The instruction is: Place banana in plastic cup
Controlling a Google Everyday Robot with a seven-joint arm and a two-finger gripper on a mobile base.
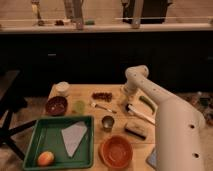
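green tray (50,137): near left, off my path.
plastic cup (79,106): upright, mouth up, left of centre, just right of the brown bowl (56,105); ready to receive.
metal cup (107,122): nearer than the plastic cup; not my target.
tool (127,96): low at the far right of the surface (82,92), for the pick, I judge; its width I cannot tell.
banana: hidden there under my arm, well apart from the plastic cup.

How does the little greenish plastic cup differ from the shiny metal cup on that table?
The plastic cup is pale yellow-green and see-through; the metal cup is grey and shiny. The plastic cup stands beside the dark bowl; the metal cup stands nearer the camera, by a corner of the green tray. Both are small and upright. The gripper hangs over the far right part of the table, touching neither.
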